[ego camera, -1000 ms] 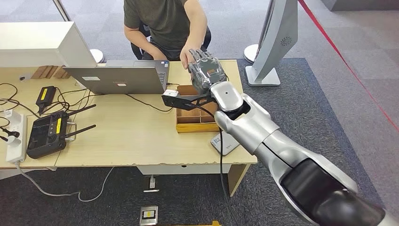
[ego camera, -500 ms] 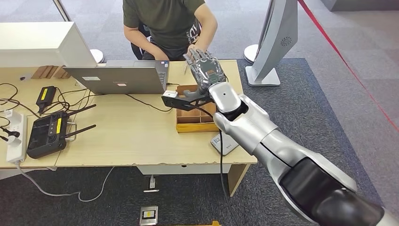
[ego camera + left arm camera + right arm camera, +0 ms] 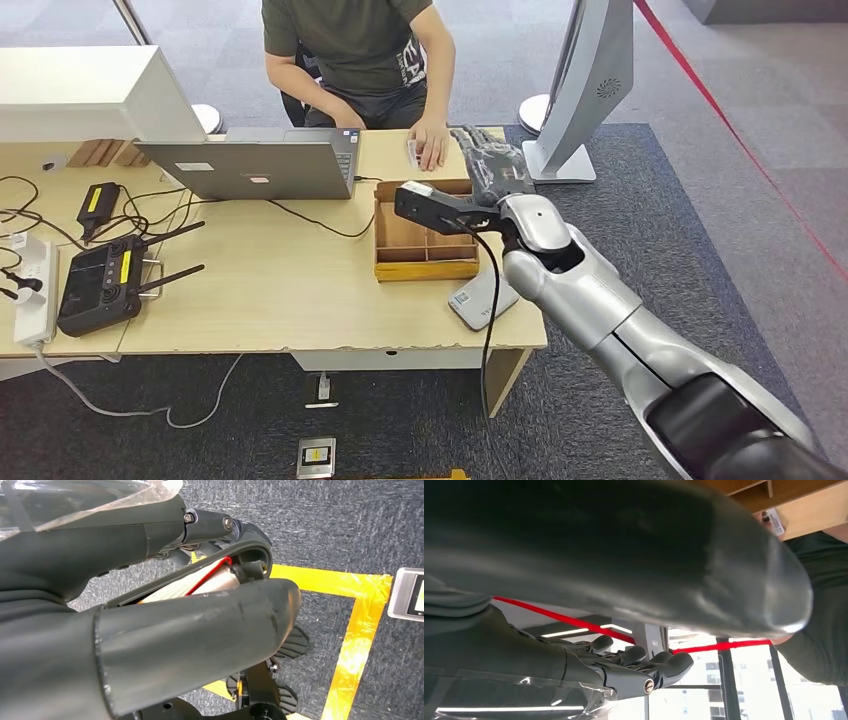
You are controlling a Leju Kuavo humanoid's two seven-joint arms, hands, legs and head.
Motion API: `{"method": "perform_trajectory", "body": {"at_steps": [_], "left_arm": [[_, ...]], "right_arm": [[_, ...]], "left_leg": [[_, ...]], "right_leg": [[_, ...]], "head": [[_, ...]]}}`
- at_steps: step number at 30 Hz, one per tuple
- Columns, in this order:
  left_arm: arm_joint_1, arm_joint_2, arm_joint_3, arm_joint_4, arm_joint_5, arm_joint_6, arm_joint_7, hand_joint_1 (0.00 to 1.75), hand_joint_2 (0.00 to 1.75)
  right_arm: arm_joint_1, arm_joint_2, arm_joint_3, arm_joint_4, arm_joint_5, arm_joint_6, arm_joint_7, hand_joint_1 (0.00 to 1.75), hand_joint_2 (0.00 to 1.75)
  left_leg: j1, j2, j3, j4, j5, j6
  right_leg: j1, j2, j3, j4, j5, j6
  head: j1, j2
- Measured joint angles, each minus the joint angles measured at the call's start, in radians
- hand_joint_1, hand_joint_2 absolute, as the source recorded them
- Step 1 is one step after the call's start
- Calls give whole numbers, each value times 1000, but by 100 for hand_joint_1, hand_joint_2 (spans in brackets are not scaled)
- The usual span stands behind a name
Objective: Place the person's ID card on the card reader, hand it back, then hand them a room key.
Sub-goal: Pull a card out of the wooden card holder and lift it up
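We see one right hand [image 3: 492,160] at the far right of the tabletop [image 3: 280,290], fingers [image 3: 664,665] spread and holding nothing. One card [image 3: 412,151] lies under the person's hand [image 3: 432,150]. One wooden tray [image 3: 420,245] and one card reader [image 3: 478,298] sit near it.

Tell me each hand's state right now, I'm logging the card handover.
Left hand: open.
Right hand: open, holding nothing.
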Motion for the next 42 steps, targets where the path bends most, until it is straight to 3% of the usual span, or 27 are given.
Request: {"method": "perform_trajectory", "body": {"at_steps": [9,13,22,30,37,42], "left_arm": [[-1,0,0,0,-7,2,-12,0,0],[-1,0,0,0,-18,6,-23,0,0],[-4,0,-1,0,-23,18,-31,0,0],[-19,0,-1,0,-21,24,1,0,0],[-23,0,-1,0,-22,25,9,0,0],[-31,-1,-1,0,-21,31,17,0,0]], "right_arm": [[61,-67,-32,-158,7,-23,10,0,0],[148,-104,-56,-262,41,-89,11,0,175],[271,-95,-53,-335,64,-248,-14,0,175],[305,-26,-25,-219,-9,-430,-86,0,175],[306,-10,-21,-184,-19,-453,-99,0,175],[297,72,-3,-2,-6,-476,-131,0,175]], "left_leg": [[0,0,0,0,0,0],[0,-1,0,0,0,0],[0,0,0,-1,-1,0],[1,-1,-1,-1,0,0],[1,-1,-1,-1,0,0],[1,-1,-1,-1,0,0]], "right_leg": [[0,-1,1,0,0,0],[0,-1,1,0,0,0],[0,0,0,0,-1,-1],[1,-1,1,0,0,0],[1,-1,1,0,0,0],[1,-1,0,0,0,0]], "head": [[0,0],[0,0],[0,0],[0,0],[0,0],[0,0]]}}
